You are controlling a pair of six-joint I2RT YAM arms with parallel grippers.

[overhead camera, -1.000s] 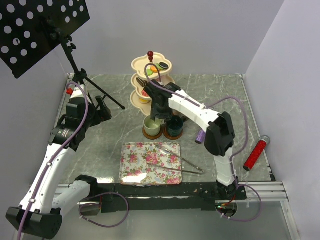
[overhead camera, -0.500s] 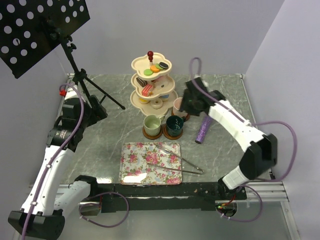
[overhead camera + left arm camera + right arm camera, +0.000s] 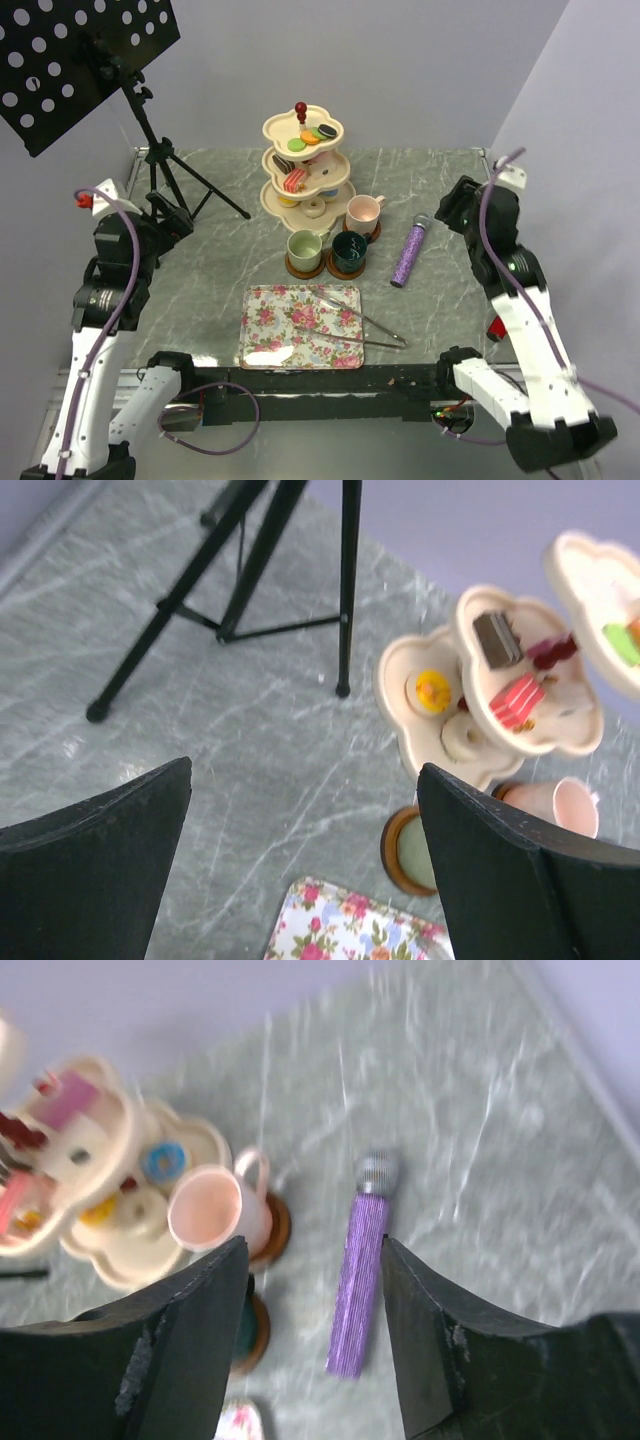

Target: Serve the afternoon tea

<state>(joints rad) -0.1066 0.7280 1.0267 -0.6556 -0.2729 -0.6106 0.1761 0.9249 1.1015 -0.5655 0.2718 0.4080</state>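
Presently both jaws spread, empty; the stand (image 3: 272, 130) holds macarons (image 3: 312, 136), cake slices (image 3: 293, 181), doughnuts (image 3: 316, 207).

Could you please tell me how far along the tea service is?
Done: the cream three-tier stand holds toy sweets, and the pink mug, pale green mug and dark teal mug sit on brown round saucers. In hand: nothing; the left claw and right claw are open, empty. Left: seemingly little.

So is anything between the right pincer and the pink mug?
Yes, the microphone lies on the table between the open right pincer and the pink mug. The pincer hangs higher up, so it could probably pass over.
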